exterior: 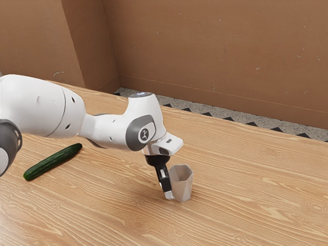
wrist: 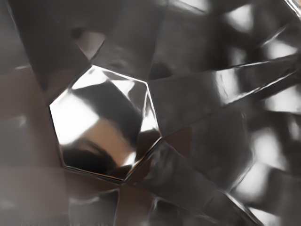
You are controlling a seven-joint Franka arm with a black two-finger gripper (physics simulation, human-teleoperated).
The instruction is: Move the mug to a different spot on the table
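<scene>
One pale grey faceted mug (exterior: 184, 183) stands upright, shiny inside.

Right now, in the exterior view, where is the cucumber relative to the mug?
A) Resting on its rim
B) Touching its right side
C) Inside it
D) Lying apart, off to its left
D: the cucumber lies flat on the table, well apart from the mug and toward the exterior view's left.
</scene>
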